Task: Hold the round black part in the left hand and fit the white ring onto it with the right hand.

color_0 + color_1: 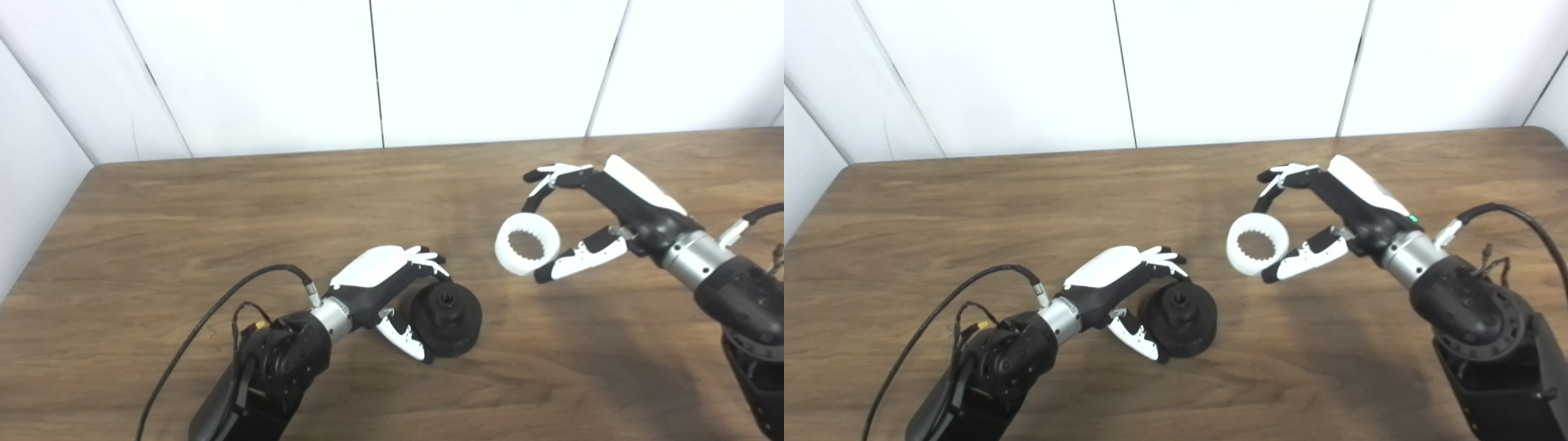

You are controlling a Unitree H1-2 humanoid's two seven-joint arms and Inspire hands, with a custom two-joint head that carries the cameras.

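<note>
The round black part rests on the wooden table near the front middle, its hub facing up and toward me. My left hand is shut on it, fingers over its top edge and thumb under its lower left. The white ring, toothed on its inner edge, hangs above the table to the right of the black part. My right hand is shut on the ring, fingers at its top and thumb at its lower right. A gap separates the ring from the black part.
White wall panels stand behind the table's far edge, and another panel runs along its left side. Cables loop from my left forearm and from my right wrist.
</note>
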